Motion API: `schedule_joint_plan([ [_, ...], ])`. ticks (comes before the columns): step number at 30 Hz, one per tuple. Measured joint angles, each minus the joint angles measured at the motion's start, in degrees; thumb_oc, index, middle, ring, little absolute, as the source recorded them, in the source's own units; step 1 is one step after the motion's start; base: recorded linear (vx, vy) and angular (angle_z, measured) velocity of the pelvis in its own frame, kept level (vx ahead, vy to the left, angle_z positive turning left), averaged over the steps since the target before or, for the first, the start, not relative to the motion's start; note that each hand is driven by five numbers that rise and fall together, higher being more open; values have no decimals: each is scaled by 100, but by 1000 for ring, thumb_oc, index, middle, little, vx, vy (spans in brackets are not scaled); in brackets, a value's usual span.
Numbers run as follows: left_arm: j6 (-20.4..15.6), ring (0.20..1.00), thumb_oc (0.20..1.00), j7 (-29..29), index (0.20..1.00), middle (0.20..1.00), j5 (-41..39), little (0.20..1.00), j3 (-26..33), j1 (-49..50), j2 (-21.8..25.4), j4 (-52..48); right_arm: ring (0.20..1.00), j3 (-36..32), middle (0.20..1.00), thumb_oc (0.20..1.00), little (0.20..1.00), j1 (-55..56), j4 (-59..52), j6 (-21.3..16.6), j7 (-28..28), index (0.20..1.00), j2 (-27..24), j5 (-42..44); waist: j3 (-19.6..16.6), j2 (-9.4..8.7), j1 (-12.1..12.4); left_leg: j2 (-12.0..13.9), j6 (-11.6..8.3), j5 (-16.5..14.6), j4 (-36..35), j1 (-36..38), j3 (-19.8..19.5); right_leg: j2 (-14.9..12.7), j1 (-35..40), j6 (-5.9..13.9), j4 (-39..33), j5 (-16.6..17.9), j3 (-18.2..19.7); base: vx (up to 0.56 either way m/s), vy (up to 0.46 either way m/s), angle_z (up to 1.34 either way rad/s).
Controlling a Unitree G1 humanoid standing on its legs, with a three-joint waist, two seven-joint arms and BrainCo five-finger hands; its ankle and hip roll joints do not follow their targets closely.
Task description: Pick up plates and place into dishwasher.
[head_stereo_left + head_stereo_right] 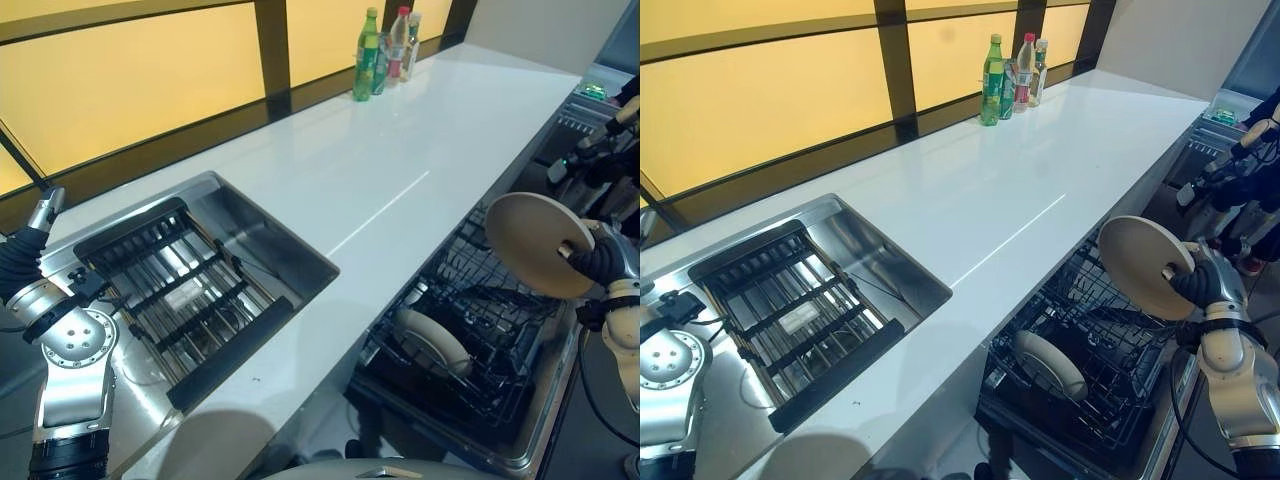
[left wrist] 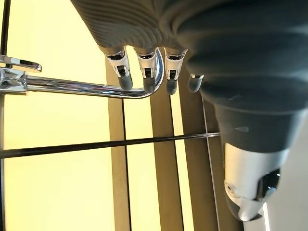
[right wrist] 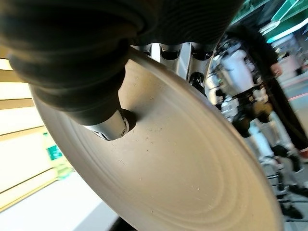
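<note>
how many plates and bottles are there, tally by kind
plates: 2, one held on edge in the right hand above the dishwasher rack (held plate), one already standing in the rack (racked plate)
bottles: 3, grouped at the far end of the counter
total: 5

Held plate hides the right robot hand fingers behind it.
</note>
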Motion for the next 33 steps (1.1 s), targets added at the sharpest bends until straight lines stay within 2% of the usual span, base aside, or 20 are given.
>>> schedule_joint_plan([
  [5, 0, 1000, 1000, -248, 1000, 1000, -1, 1000, 4, 220, -22, 101, 200, -1, 200, 200, 200, 336, 244, -60, -233, 200, 35, -342, 3, 45, 15, 100, -95, -20, 2, 59, -41, 84, 140, -101, -46, -29, -140, 48, -222, 8],
  [12, 0, 1000, 1000, -397, 1000, 1000, -5, 1000, 10, 344, -24, 102, 200, 14, 200, 200, 200, 482, 937, -97, -222, 200, 35, -394, 76, 127, 18, 144, -147, -52, 82, -109, -200, 114, 69, -150, -47, -64, -317, -27, -160, 12],
  [18, 2, 1000, 1000, -495, 1000, 1000, -4, 1000, 9, 331, -5, 101, 200, 136, 200, 200, 200, 450, 1206, -124, 383, 200, 32, -382, 229, 132, 41, 177, -221, -96, 212, -336, -322, 154, -73, -221, -45, -57, -430, -4, -130, 8],
  [23, 2, 1000, 1000, -484, 1000, 1000, 33, 1000, -37, 149, 2, 119, 200, 711, 200, 200, 200, 69, 1556, -161, 751, 200, 19, -384, 388, 101, 137, 218, -277, -127, 295, -504, -340, 208, -203, -265, -43, -33, -453, -56, -101, 2],
  [25, -3, 1000, 1000, -410, 1000, 1000, 48, 1000, -187, -67, 81, 191, 200, 1057, 200, 200, 200, -171, 1830, -169, 667, 200, 4, -382, 440, 96, 155, 203, -293, -133, 398, -766, -349, 210, -411, -279, -38, 13, -463, -178, -92, 1],
  [29, -9, 1000, 1000, -188, 1000, 1000, 59, 1000, -547, -558, 451, 562, 200, 1664, 200, 200, 200, -1105, 2315, -227, 196, 200, -10, -380, 817, 126, 169, 198, -347, -103, 549, -1139, -350, 227, -711, -301, -36, 166, -457, -132, -73, -2],
  [33, -26, 1000, 1000, 57, 1000, 1000, 68, 1000, -782, -918, 518, 649, 200, 2004, 200, 200, 200, -1640, 2581, -246, -190, 200, -39, -376, 1185, 190, 175, 202, -390, -82, 646, -1407, -350, 247, -944, -333, -26, 244, -458, -55, -51, -1],
])
